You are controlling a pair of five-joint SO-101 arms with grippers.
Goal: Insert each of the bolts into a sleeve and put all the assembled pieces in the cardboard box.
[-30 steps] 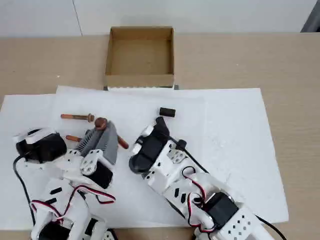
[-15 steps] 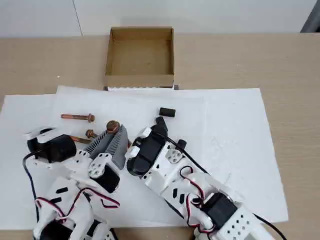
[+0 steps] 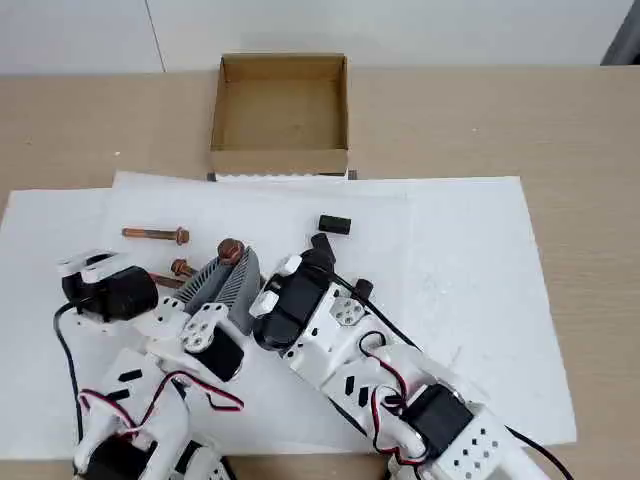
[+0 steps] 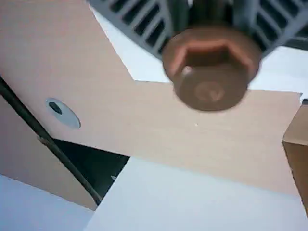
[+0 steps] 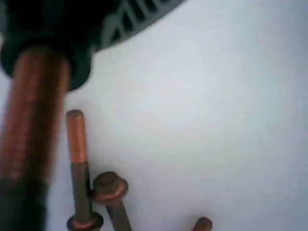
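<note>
The left pincer (image 3: 232, 268) is pinching the held bolt (image 3: 231, 250) between its grey ribbed fingers (image 3: 215, 282), with the bolt's hexagonal head toward the far side. Just to its right is the right pincer (image 3: 318, 248); I cannot tell whether it is spread or pressed together. On the white paper (image 3: 450, 260), two nearer loose bolts lie just left of the held one, and a farther loose bolt (image 3: 155, 234) lies beyond them. A black sleeve (image 3: 335, 224) rests just past the right pincer. The cardboard box (image 3: 280, 160) stands on the bench (image 3: 500, 120) at the paper's far edge.

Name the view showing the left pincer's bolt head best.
Left wrist view: the bolt turns its hexagonal head to the camera, close. The high view gives the head small, from above; the right wrist view shows what seems its threaded shank.
</note>
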